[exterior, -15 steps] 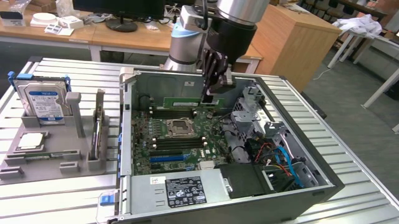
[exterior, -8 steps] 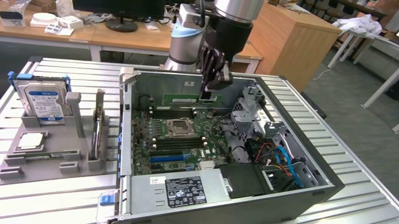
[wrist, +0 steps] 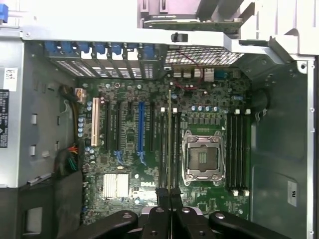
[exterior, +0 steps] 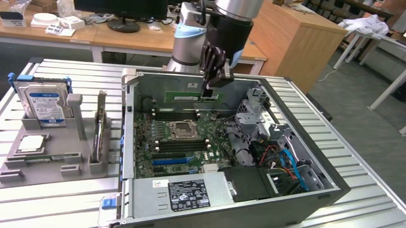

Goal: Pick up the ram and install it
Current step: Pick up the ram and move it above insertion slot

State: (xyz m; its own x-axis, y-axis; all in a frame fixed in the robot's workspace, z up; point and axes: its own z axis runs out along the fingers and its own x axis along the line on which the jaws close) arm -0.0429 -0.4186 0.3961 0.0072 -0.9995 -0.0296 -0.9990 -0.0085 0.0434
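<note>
The fingers (wrist: pixel 163 198) were clamped shut on the ram (exterior: pixel 184 97), which hung above the motherboard (exterior: pixel 159 142) near its slots (exterior: pixel 174 114). Any tilt or offset risked jamming it against a slot's edge.
</note>
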